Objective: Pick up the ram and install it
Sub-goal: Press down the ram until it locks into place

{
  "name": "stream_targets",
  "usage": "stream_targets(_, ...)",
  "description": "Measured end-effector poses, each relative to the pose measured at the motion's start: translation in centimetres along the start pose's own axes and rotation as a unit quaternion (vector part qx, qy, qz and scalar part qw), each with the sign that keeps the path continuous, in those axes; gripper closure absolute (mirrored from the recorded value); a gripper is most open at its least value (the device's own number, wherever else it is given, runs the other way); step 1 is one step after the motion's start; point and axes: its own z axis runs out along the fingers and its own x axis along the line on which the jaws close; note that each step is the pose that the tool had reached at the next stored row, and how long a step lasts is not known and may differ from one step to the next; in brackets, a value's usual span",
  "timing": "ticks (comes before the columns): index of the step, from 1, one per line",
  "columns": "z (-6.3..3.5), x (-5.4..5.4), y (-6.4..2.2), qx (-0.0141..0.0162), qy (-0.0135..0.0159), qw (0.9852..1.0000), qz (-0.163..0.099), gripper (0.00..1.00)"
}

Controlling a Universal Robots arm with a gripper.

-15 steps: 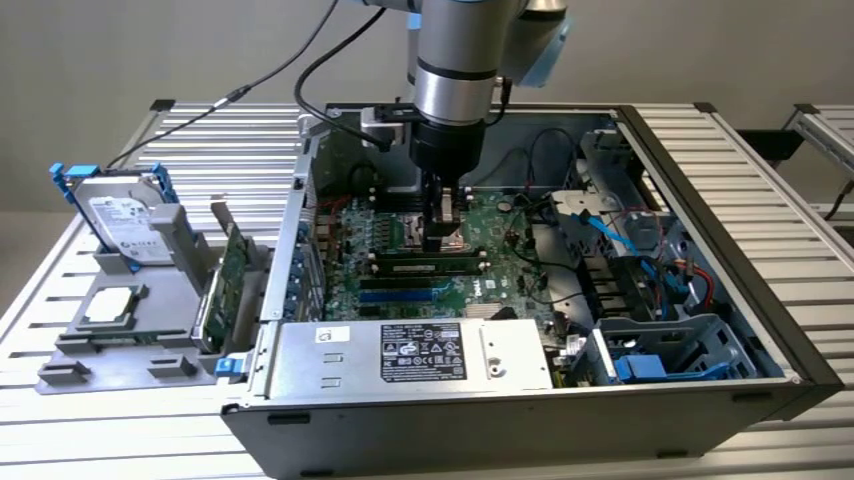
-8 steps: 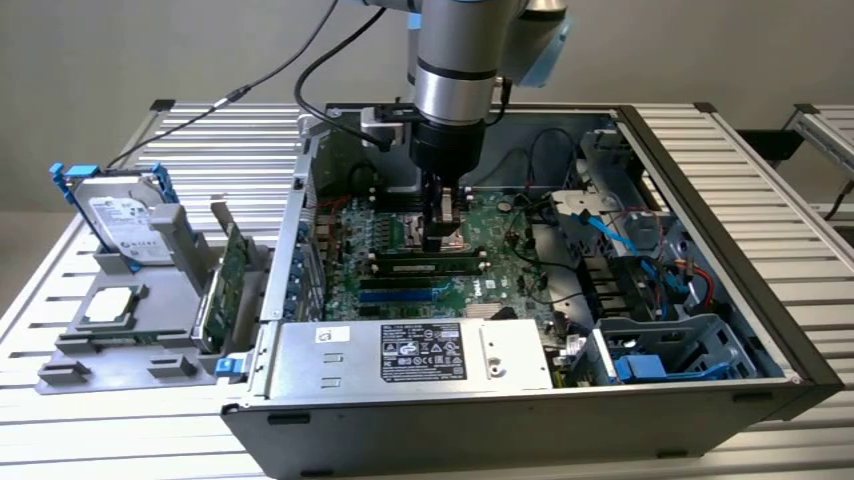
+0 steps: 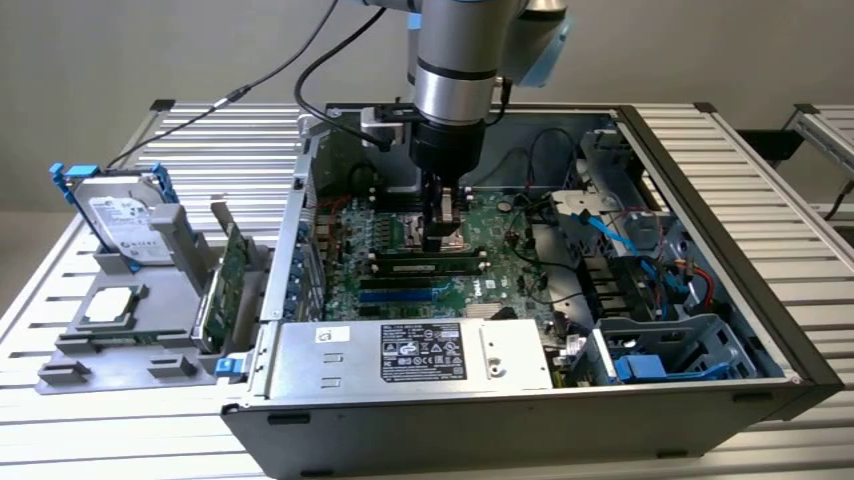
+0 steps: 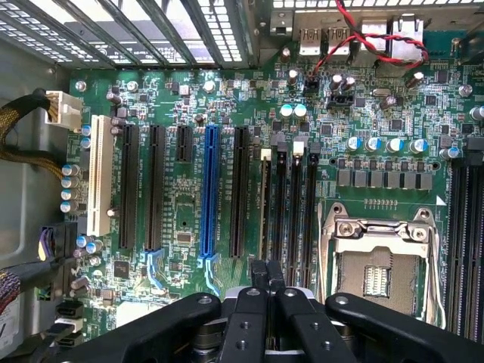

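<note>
The ram [image 3: 424, 266] stands on edge in a memory slot on the motherboard inside the open computer case, a thin green stick with dark chips. In the wrist view the ram [image 4: 265, 204] shows edge-on as a pale thin line in the first of several black memory slots [image 4: 295, 204]. My gripper [image 3: 445, 238] hangs straight down over the board, just above about the middle of that stick. Its black fingers [image 4: 249, 302] are shut together with nothing between them, and the gripper [image 4: 265, 274] tip sits near the slot's middle. Whether it touches the ram I cannot tell.
An open CPU socket [image 4: 376, 261] lies beside the memory slots, and a blue expansion slot [image 4: 209, 193] lies on their other side. The power supply [image 3: 414, 352] and drive cage [image 3: 661, 355] fill the case front. A grey fixture at the exterior view's left holds a hard drive [image 3: 127, 220] and a green expansion card [image 3: 235, 275].
</note>
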Motion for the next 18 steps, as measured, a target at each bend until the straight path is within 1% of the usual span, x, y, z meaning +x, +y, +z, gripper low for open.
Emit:
stream_targets(2, -0.02, 0.06, 0.01, -0.0008, -0.0003, 1.0, 0.007, 0.89)
stream_targets(6, -0.13, 0.07, 0.01, -0.003, 0.0016, 0.9997, 0.025, 0.89)
stream_targets(10, -0.15, 0.07, 0.01, -0.0057, 0.0015, 0.9989, 0.046, 0.89)
stream_targets(12, -0.14, 0.07, 0.01, -0.0074, 0.0006, 0.9981, 0.06, 0.89)
stream_targets(14, -0.15, 0.08, 0.01, -0.0094, -0.0005, 0.9971, 0.076, 0.89)
stream_targets(16, -0.14, 0.08, 0.01, -0.0114, -0.0018, 0.9957, 0.092, 0.89)
stream_targets(18, -0.14, 0.08, 0.01, -0.0135, -0.0031, 0.994, 0.109, 0.89)
